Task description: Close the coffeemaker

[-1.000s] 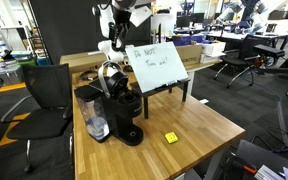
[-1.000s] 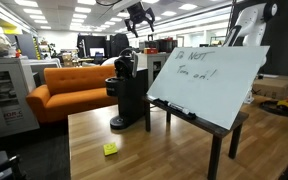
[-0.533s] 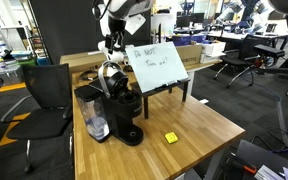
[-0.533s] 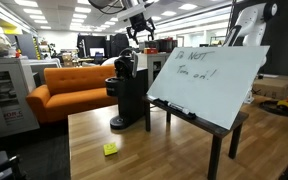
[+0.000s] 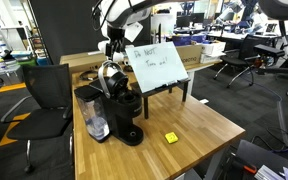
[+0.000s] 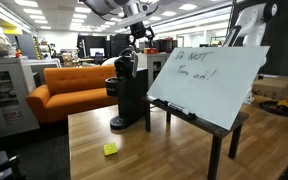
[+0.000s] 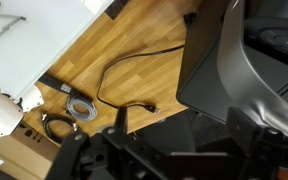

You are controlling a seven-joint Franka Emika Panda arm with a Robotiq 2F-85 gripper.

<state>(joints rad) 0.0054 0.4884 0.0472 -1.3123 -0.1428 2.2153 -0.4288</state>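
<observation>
The black coffeemaker [image 5: 124, 108] stands at the table's left end with its clear water tank [image 5: 94, 118] on its side. Its hinged lid with the silver handle [image 5: 111, 74] is raised. It also shows in the other exterior view [image 6: 131, 92] and as a dark body at the right of the wrist view [image 7: 239, 60]. My gripper [image 5: 112, 46] hangs above and just behind the raised lid, apart from it, as the other exterior view [image 6: 139, 42] shows too. In the wrist view the gripper [image 7: 182, 135] is open and empty, its fingers [image 7: 119, 125] spread wide.
A white handwritten sign board [image 5: 156, 68] stands on the wooden table [image 5: 194, 125] right beside the coffeemaker, also seen from the front in the other exterior view. A small yellow item [image 5: 170, 138] lies on the table. A black cable [image 7: 114, 85] trails behind the machine. A black chair [image 5: 44, 100] stands beside the table.
My gripper has come down from high above the table toward the coffeemaker's raised lid. The coffeemaker and its lid have not moved.
</observation>
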